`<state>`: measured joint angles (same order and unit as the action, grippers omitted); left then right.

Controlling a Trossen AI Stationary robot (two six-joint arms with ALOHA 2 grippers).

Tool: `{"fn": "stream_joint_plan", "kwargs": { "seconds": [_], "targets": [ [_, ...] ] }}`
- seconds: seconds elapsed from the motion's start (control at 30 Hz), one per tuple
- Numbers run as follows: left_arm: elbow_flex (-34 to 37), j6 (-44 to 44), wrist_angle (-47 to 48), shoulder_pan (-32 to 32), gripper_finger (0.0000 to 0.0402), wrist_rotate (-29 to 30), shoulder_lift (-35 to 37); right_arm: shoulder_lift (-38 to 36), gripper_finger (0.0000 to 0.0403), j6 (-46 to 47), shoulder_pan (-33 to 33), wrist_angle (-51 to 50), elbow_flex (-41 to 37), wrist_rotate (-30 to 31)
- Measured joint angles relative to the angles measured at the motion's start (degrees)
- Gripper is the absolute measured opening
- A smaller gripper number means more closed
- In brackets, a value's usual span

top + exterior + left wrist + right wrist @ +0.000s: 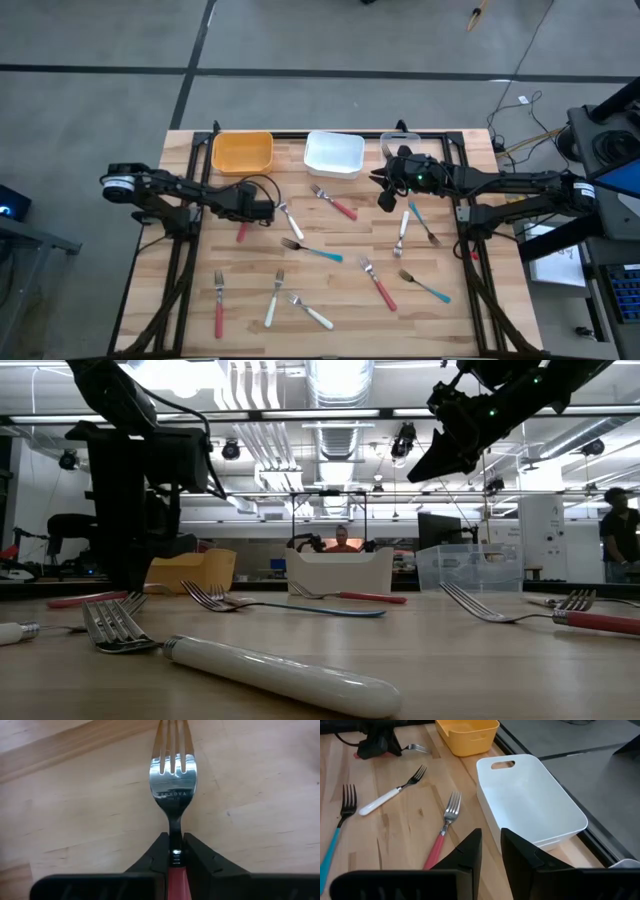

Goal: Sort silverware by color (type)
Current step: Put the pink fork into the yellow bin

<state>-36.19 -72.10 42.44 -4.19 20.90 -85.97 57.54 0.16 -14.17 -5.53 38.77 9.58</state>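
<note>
Left gripper (pixel 174 854) jaws clamp the red-handled fork (pixel 173 780); right gripper (pixel 491 845) jaws stand slightly apart.

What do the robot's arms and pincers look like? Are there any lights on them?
Both arms are dark and jointed. The left arm has a pale grey ring near its base and a black cable looping by its left pincer. The right pincer sits on a wrist with small green lights. Each pincer has two black wedge-shaped fingers.
</note>
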Motion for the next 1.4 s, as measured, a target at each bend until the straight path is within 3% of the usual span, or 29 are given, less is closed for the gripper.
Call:
{"fn": "stream_joint_plan", "kwargs": {
  "seconds": [0.3, 0.53, 0.67, 0.87, 1.03, 1.23, 1.4],
  "targets": [
    [-3.38, 4.49, 4.26, 0.29, 0.0018, -2.43, 9.2, 0.0, 0.0063, 0.33, 0.0, 0.3, -0.37, -0.39],
    [-10.46, 21.22, 1.53, 1.53, 0.0017, -0.73, 18.35, 0.0, 0.006, 0.57, 0.01, 2.18, -0.65, -1.91],
    [-12.81, 39.52, -12.5, 3.68, 0.0017, -4.75, 21.7, 0.0, 0.0061, -0.58, 0.0, 9.58, -2.56, -8.35],
    [-10.34, 55.32, -42.3, 5.94, 0.0018, -23.32, 22.15, 0.0, 0.006, -3.57, 0.03, 23.32, -5.74, -21.55],
    [-5.69, 56.52, -62.8, 6.27, 0.0017, -33.61, 18.78, 0.0, 0.0069, -2.73, 0.06, 32.31, -8.15, -30.83],
    [-3.46, 54.65, -75.65, 6.25, 0.0017, -35.29, 11.56, 0.0, 0.0109, 1.2, 0.15, 35.2, -8.26, -34.87],
    [-3.44, 53.71, -86.58, 5.88, 0.0017, -38.34, 4.94, 0.0, 0.0157, -1.89, 2.68, 36.87, -8.22, -35.55]
  ]
}}
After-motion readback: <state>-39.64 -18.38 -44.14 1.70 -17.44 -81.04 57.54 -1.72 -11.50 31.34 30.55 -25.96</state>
